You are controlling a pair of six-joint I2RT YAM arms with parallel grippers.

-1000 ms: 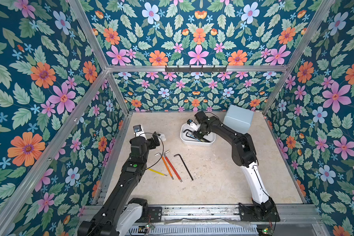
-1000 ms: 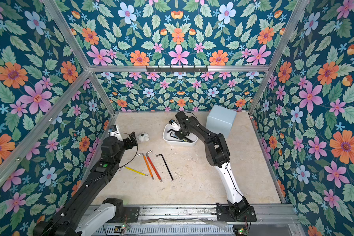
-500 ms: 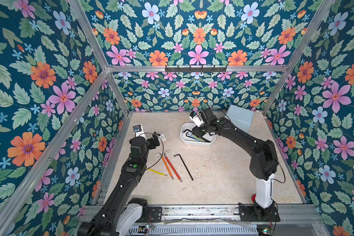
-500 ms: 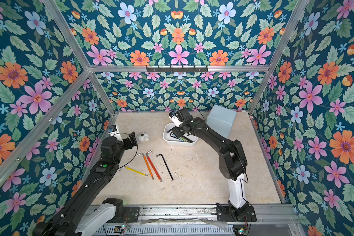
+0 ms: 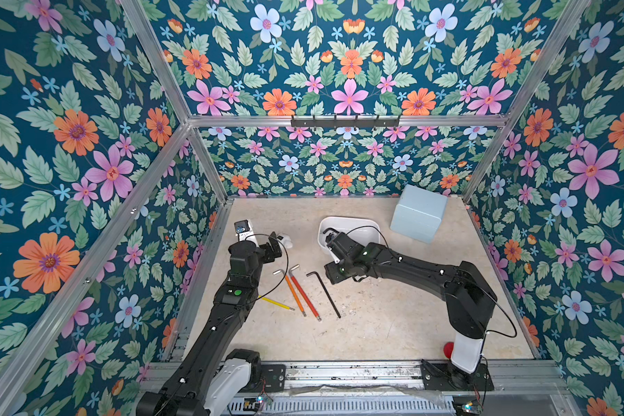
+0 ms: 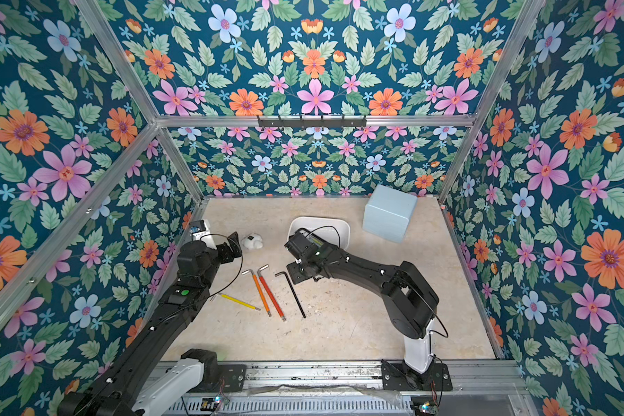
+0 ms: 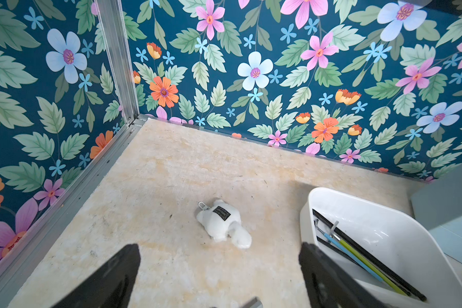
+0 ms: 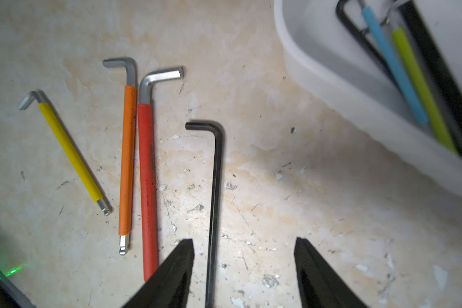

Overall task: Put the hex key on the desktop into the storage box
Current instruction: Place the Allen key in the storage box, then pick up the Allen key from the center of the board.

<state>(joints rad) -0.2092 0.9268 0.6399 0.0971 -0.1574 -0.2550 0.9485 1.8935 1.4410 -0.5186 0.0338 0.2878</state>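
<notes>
The right jaws stand open and grip nothing; in the right wrist view the long shank of the black hex key (image 8: 215, 186) runs up between the two dark fingers (image 8: 171, 274), nearer to one of them, and whether they touch it cannot be told. That key lies flat on the beige worktop (image 5: 393, 324), its short bent end toward the storage box (image 8: 331, 80). Just beside it lie a red-sleeved hex key (image 8: 147, 186) and an orange-sleeved hex key (image 8: 126, 160), these two side by side and almost touching, and a little apart from them a thinner yellow-sleeved hex key (image 8: 70, 149) at a slant. The white storage box sits near the right jaws, and inside it rest a blue-sleeved key (image 8: 392, 61), a green-sleeved key (image 8: 422, 88) and black keys, leaning along one wall. The left jaws are also open and empty, held above bare worktop, with a small white plush toy (image 7: 224, 224) lying ahead of them. A pale blue cube box (image 5: 418, 218) stands near the back wall, just beside the storage box.
</notes>
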